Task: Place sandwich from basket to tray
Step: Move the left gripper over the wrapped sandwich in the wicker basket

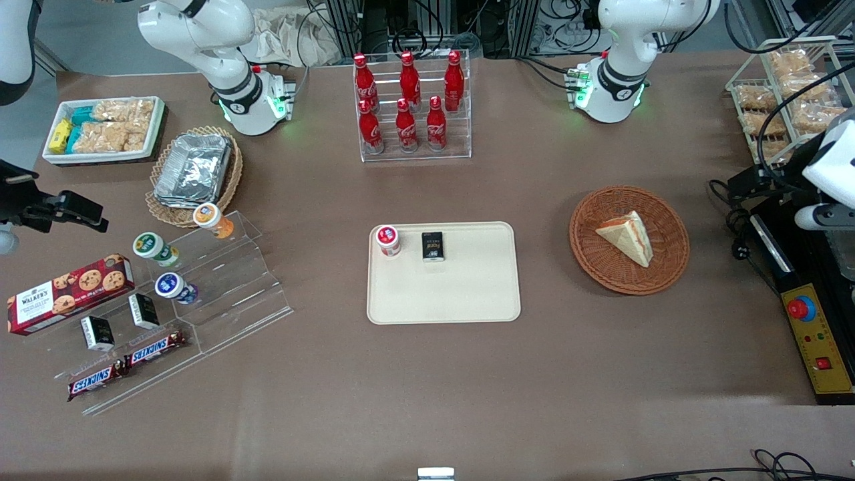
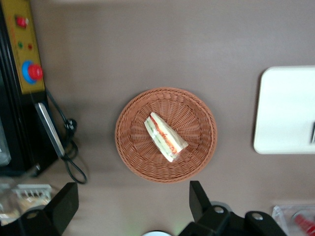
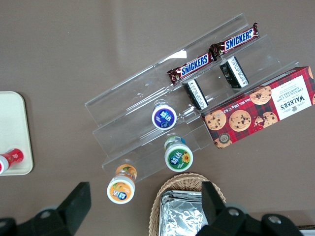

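The sandwich (image 1: 628,237) (image 2: 165,137), a pale bread wedge with red and green filling, lies in the round reddish-brown basket (image 1: 588,254) (image 2: 133,152). The cream tray (image 1: 454,294) (image 2: 285,118) lies flat at the table's middle, beside the basket. On it stand a red-lidded cup (image 1: 388,240) and a small black box (image 1: 433,246). My gripper (image 2: 130,201) hangs open and empty high above the table, off the basket's rim toward the working arm's end. Its wide-spread fingers (image 2: 198,197) hold nothing. In the front view the arm's white wrist (image 1: 831,167) and dark gripper show at the edge.
A yellow control box with a red button (image 1: 816,334) and cables lie at the working arm's end. A wire rack of snacks (image 1: 781,93) stands there too. A cola bottle rack (image 1: 411,107) stands farther from the camera than the tray. Acrylic steps with snacks (image 1: 200,280) sit toward the parked arm's end.
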